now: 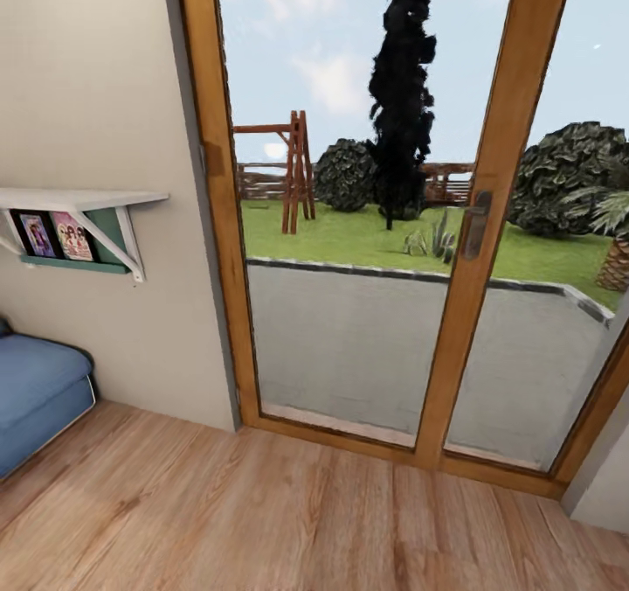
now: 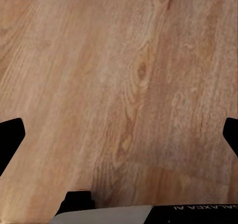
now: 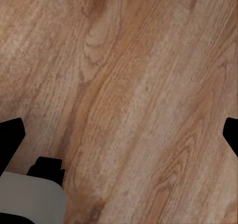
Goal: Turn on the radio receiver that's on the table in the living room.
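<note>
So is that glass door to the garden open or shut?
Shut, it seems: the wooden-framed glass door sits flush in its frame, with its handle on the middle post and no gap showing.

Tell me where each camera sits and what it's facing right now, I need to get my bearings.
Head view: on the robot's head, facing a wood-framed glass door onto a garden, with a wall shelf and a blue sofa at left; none of the body is visible.
Left wrist view: by the left claw, looking down at the wooden floor; dark fingertips at the edges.
Right wrist view: by the right claw, facing down; its fingertips frame planks.
Shared: the wooden floor.
</note>
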Tool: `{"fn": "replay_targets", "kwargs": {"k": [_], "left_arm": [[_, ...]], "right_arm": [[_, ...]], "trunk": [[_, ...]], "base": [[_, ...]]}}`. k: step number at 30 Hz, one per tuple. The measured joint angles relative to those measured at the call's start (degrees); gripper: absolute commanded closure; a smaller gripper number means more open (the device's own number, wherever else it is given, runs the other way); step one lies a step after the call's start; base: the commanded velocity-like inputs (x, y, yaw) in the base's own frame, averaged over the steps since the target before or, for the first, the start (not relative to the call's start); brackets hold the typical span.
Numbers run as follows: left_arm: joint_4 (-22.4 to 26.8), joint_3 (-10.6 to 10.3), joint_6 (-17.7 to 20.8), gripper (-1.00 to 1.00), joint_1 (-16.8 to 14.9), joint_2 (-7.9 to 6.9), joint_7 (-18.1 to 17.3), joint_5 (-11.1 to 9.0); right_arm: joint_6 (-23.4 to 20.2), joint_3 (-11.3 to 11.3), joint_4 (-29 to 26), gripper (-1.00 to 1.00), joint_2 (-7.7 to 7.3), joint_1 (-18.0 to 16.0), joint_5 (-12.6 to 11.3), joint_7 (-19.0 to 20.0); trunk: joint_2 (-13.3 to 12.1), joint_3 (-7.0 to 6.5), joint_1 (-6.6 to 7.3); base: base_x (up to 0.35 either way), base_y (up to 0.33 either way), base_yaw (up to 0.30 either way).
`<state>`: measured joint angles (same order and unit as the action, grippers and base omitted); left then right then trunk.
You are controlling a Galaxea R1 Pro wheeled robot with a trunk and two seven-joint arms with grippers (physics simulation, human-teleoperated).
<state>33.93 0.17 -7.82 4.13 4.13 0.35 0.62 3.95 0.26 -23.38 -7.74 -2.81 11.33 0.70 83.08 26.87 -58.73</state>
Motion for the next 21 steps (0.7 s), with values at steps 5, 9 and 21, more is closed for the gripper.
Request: {"fn": "replay_targets", "kwargs": {"k": [5, 9, 21], "left_arm": [[0.0, 0.0, 0.0, -1.0, 0.0, 0.06, 0.0, 0.0], [0.0, 0.0, 0.0, -1.0, 0.0, 0.08, 0.0, 0.0], [0.0, 0.0, 0.0, -1.0, 0.0, 0.09, 0.0, 0.0]], "right_arm": [[0.0, 0.0, 0.0, -1.0, 0.0, 0.0, 0.0, 0.0], [0.0, 0.0, 0.0, -1.0, 0.0, 0.0, 0.0, 0.0], [0.0, 0.0, 0.0, -1.0, 0.0, 0.0, 0.0, 0.0]], "trunk": [[0.0, 0.0, 0.0], [0.0, 0.0, 0.0], [0.0, 0.0, 0.0]], "base": [[-0.225, 0.148, 0.296], [-0.267, 0.16, 0.297], [-0.274, 0.157, 0.296]]}}
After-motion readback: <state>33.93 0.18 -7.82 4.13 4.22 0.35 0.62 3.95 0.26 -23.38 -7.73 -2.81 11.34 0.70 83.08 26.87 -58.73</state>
